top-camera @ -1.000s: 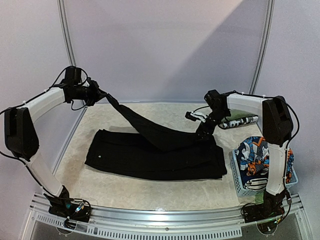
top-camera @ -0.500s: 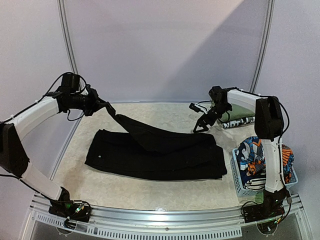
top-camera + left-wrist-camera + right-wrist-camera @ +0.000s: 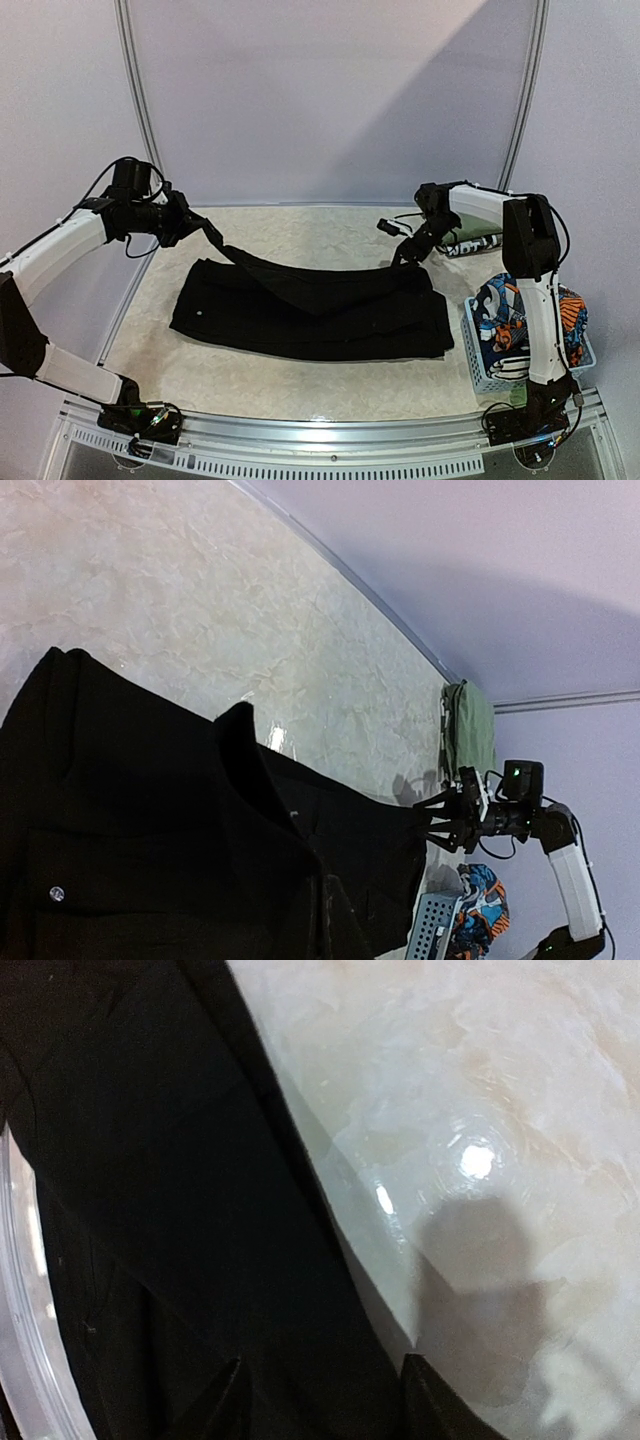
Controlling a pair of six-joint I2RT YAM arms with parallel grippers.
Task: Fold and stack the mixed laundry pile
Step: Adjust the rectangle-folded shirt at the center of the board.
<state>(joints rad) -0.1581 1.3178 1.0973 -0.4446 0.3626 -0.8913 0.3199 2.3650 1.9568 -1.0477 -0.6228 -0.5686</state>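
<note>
Large plain black garment point(image 3: 300, 315) is laid across the middle of the pale marbled table point(image 3: 320, 228). Its far-left corner is held raised by the clamped left gripper point(image 3: 200, 226), apparently for folding. The far-right edge is straddled by the right gripper point(image 3: 408, 255), fingers apart.

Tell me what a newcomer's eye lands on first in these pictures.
A big black garment sprawls across the middle of the table, one end pulled up at far left by the left arm's fingers, which are shut on it. The right arm's fingers straddle its far right corner. At the near right, a pale blue basket holds a bright cartoon-print garment.
</note>
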